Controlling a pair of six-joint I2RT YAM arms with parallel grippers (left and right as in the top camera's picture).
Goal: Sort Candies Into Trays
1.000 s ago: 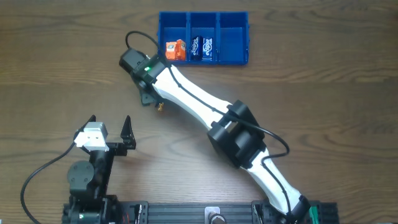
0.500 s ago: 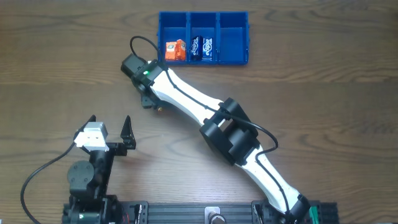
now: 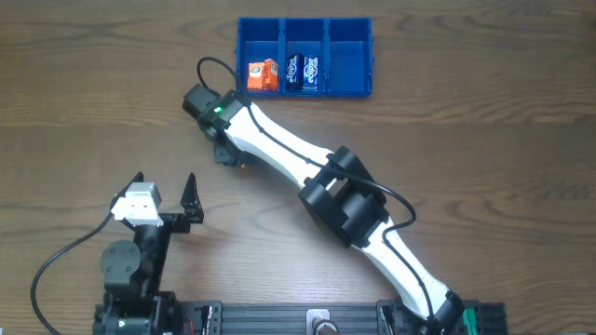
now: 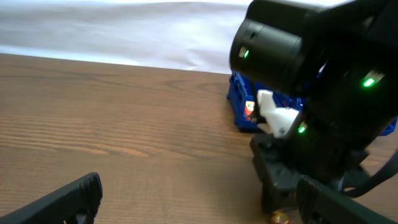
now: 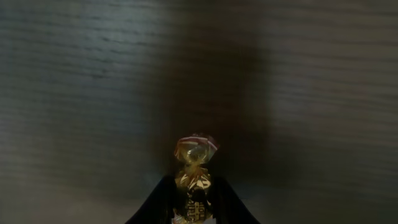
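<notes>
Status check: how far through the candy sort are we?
Done: two orange candies sit in the blue tray's left compartment and blue candies in the middle one. In hand: the right arm's jaws are shut on a gold-wrapped candy over the table, short of the tray. Still to do: placing it, probably in the empty right compartment.

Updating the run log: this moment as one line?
right gripper: shut on gold candy | left gripper: open | tray: holds orange candies, blue candies
</notes>
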